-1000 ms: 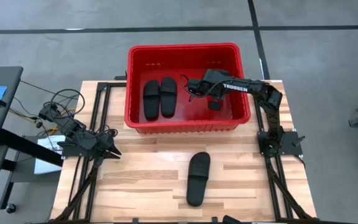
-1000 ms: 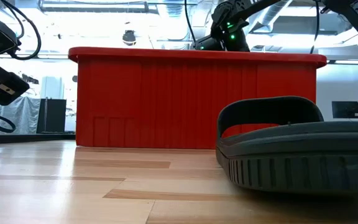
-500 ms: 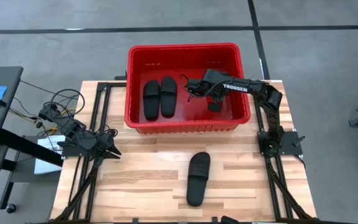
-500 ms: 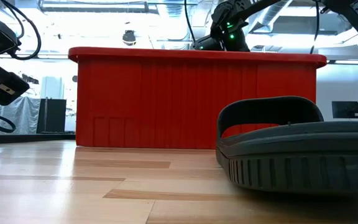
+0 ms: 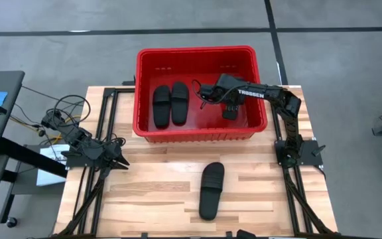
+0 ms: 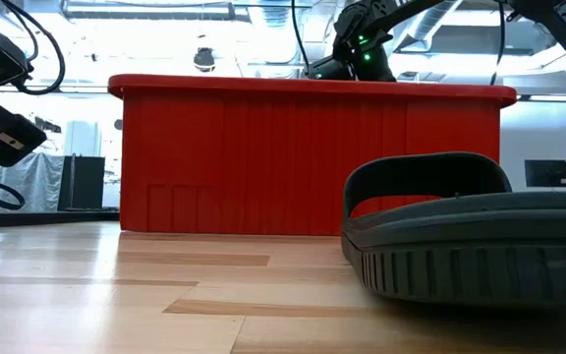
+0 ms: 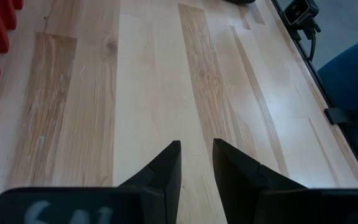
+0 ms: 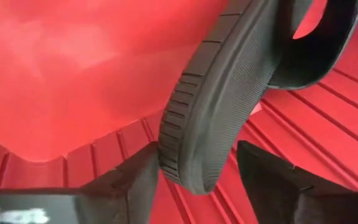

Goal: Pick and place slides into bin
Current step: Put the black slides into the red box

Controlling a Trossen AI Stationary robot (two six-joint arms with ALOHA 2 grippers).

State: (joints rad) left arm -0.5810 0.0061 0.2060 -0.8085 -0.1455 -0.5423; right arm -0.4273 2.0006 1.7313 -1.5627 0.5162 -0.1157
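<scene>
The red bin (image 5: 254,86) stands at the table's far edge. Two black slides (image 5: 161,106) (image 5: 180,103) lie flat side by side on its floor at the left. My right gripper (image 5: 229,109) reaches down into the bin's right half. It is open, with a third slide (image 8: 229,93) standing on edge between its fingers. Another slide (image 5: 211,190) lies sole down on the table in front of the bin, and looms large in the low view (image 6: 470,231). My left gripper (image 7: 197,152) waits over the table's left edge, its fingers a narrow gap apart and empty. My right gripper comes from above, slanting down, with a finger on either side of the third slide's ribbed sole rim (image 8: 185,155). Red floor shows between the slide and one finger (image 8: 272,180). Whether the other finger (image 8: 135,180) touches the rim I cannot tell.
The bin's tall ribbed wall (image 6: 312,157) stands between the table slide and the right arm. Bare wooden boards (image 5: 158,192) lie left of the table slide. Loose cables (image 5: 65,119) hang off the table's left side.
Both arms have stayed where they were. The dark slide end below my right gripper shows a slightly different outline in the high view than a second ago.
</scene>
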